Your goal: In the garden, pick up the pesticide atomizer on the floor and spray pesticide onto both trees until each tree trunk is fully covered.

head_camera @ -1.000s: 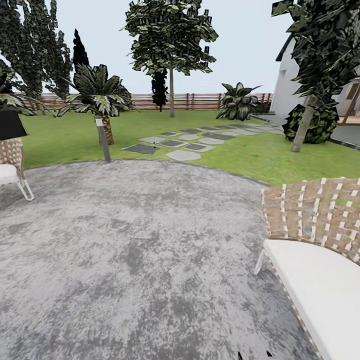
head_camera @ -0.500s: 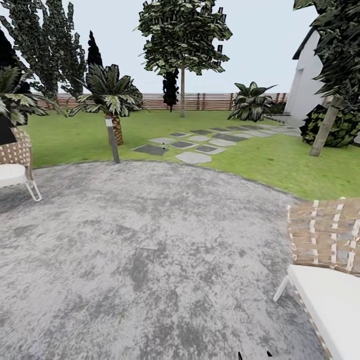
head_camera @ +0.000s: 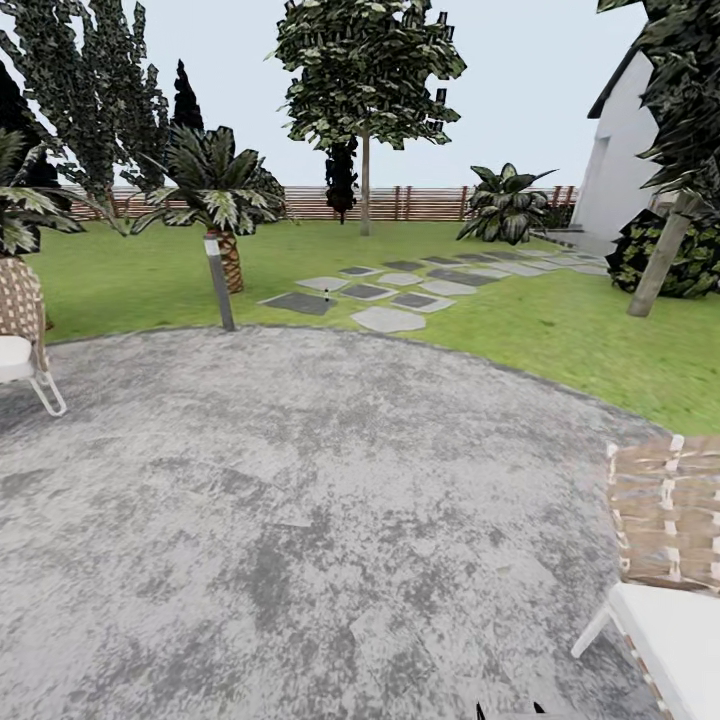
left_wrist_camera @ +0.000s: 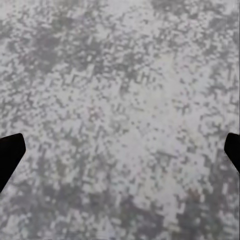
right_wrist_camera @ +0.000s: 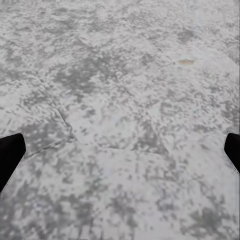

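Note:
Several trees stand on the green lawn in the head view. One tree trunk (head_camera: pixel 365 185) rises straight at the back centre, and a leaning tree trunk (head_camera: pixel 660 255) stands at the right by the house. A tiny upright thing (head_camera: pixel 326 295) sits among the stepping stones, too small to tell whether it is the pesticide atomizer. My left gripper (left_wrist_camera: pixel 120 155) is open over mottled grey paving, with its black fingertips (left_wrist_camera: pixel 10 152) far apart. My right gripper (right_wrist_camera: pixel 120 155) is also open over the paving, holding nothing.
A round grey paved patio (head_camera: pixel 300 500) lies ahead. Wicker chairs with white cushions stand at its left edge (head_camera: pixel 20 335) and its near right (head_camera: pixel 665 520). A short lamp post (head_camera: pixel 219 285) and a palm (head_camera: pixel 215 190) stand at the lawn's edge, before a wooden fence (head_camera: pixel 420 203).
The whole head view has shifted: the camera turned left and then moved forward. The chairs slid toward the picture's edges. Nothing in the garden itself moved.

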### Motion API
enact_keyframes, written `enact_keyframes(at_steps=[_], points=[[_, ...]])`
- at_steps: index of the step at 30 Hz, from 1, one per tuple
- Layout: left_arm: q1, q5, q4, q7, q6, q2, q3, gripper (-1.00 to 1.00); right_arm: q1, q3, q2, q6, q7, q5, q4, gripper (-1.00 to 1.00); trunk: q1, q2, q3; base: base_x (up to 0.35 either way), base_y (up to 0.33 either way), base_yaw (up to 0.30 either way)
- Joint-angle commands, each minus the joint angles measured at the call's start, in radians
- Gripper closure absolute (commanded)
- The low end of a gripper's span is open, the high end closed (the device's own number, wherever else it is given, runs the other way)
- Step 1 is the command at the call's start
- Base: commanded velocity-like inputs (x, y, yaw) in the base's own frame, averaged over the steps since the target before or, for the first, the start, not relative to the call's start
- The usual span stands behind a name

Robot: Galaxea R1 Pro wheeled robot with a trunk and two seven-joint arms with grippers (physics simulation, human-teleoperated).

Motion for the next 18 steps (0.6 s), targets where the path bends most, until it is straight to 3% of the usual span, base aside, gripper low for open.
enact_keyframes(at_steps=[1, 18], points=[[-0.001, 0.001, 0.001, 0.0, -0.003, 0.0, 0.002, -1.0, -0.001, -0.004, 0.0, -0.003, -0.005, 0.011, 0.001, -1.0, 0.0, 0.0, -0.001, 0.339, 0.0, 0.0], [-0.001, 0.002, 0.001, 0.0, -0.003, 0.0, 0.004, -1.0, -0.001, -0.004, 0.0, -0.003, -0.005, 0.011, 0.002, -1.0, 0.0, 0.0, -0.001, 0.339, 0.0, 0.0]])
